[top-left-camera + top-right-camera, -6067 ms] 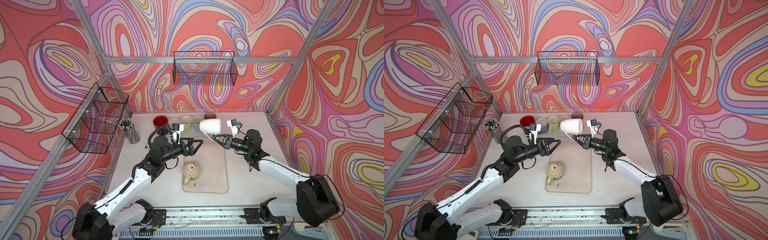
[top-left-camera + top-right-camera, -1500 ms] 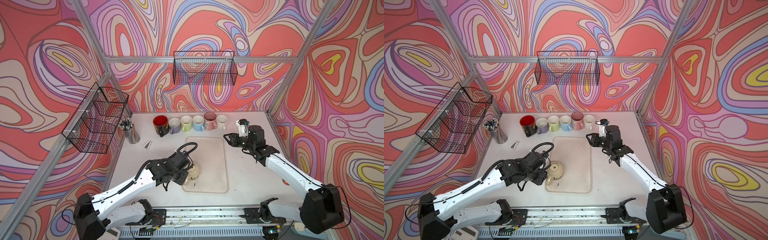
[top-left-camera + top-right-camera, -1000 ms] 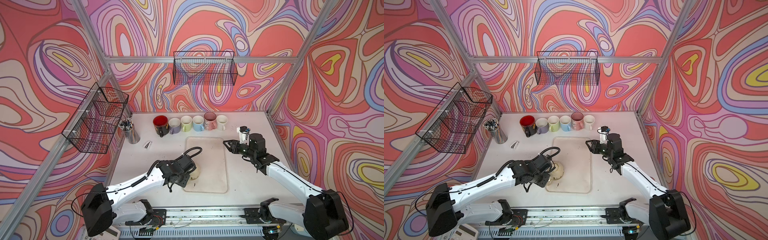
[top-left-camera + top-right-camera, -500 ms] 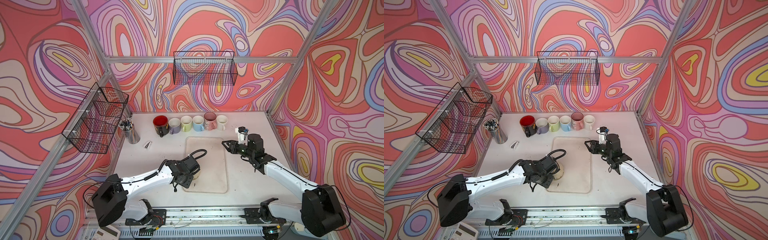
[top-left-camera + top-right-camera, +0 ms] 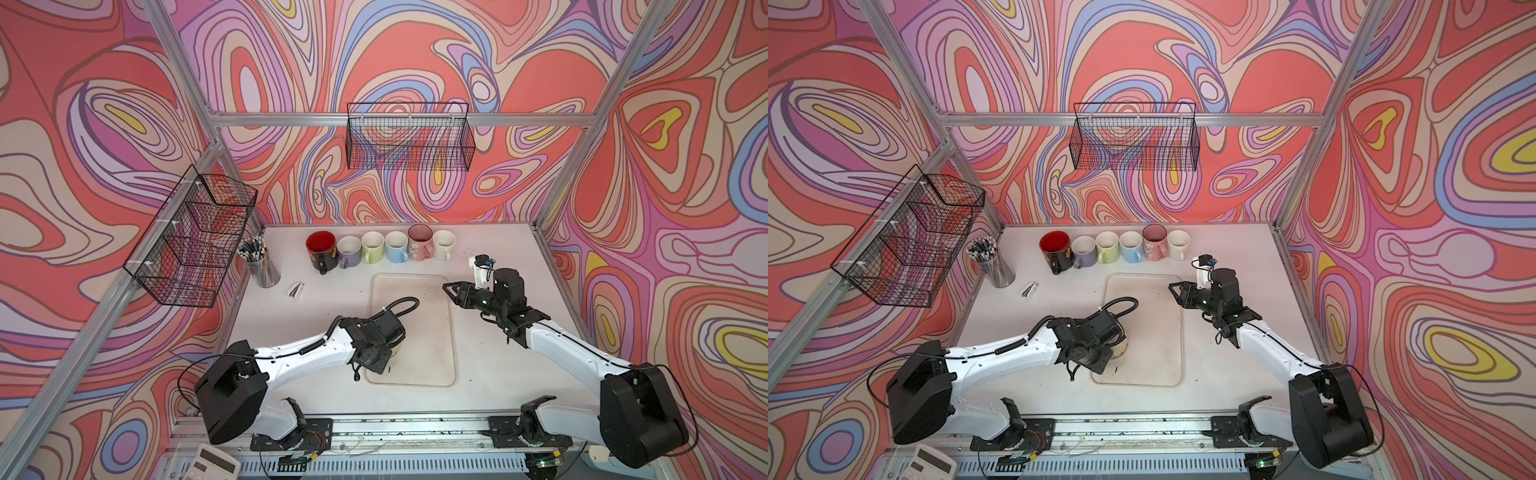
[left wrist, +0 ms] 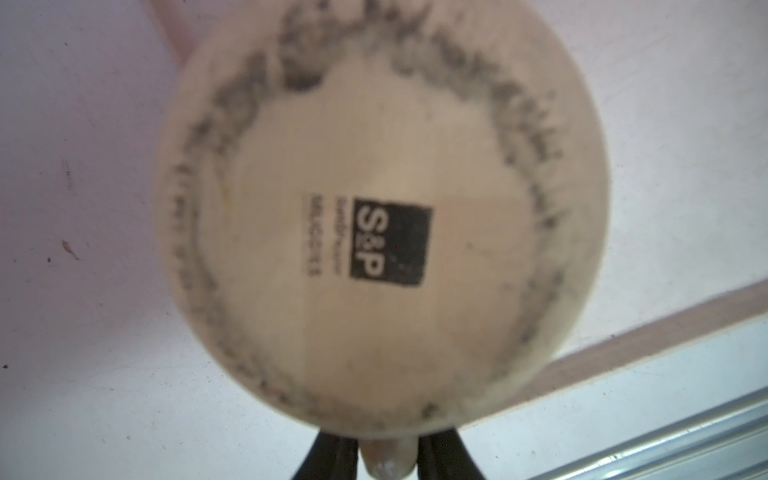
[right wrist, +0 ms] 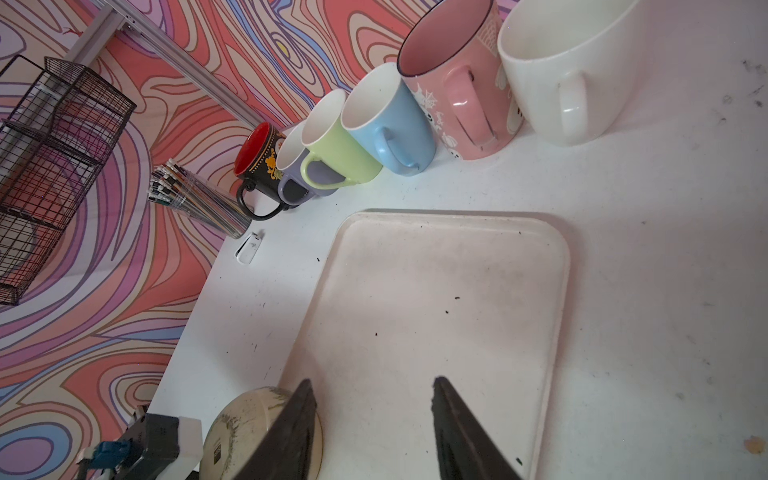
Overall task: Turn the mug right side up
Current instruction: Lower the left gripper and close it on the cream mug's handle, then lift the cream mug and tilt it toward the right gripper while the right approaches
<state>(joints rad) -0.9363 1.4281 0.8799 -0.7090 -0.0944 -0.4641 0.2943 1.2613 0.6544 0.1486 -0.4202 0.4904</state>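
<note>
Mugs number seven in both top views. Six upright mugs (image 5: 396,247) stand in one row along the back of the white table (image 5: 291,316). One cream mug (image 5: 1122,347) sits on the single pale tray (image 5: 424,324), at its near left corner, largely hidden under the left arm's wrist. Two black wire baskets (image 5: 409,137) hang on the walls, and one clear pencil cup (image 5: 262,266) stands beside the row. The right gripper (image 5: 452,293) hangs by the tray's right edge, well apart from the cream mug.

Left wrist view: the cream mug (image 6: 374,145) stands mouth down, round base facing the camera, long axis vertical. Its glaze is smooth. The foot ring is rough and smudged dark grey, with a black square stamp at centre. The left gripper (image 6: 386,438) has two black fingers on either side of the handle, closing on it.

Right wrist view: the right gripper (image 7: 374,380) has its jaws spread, with only bare tray (image 7: 436,291) between them. The tray is matte, round-cornered and speckled with dark crumbs.
</note>
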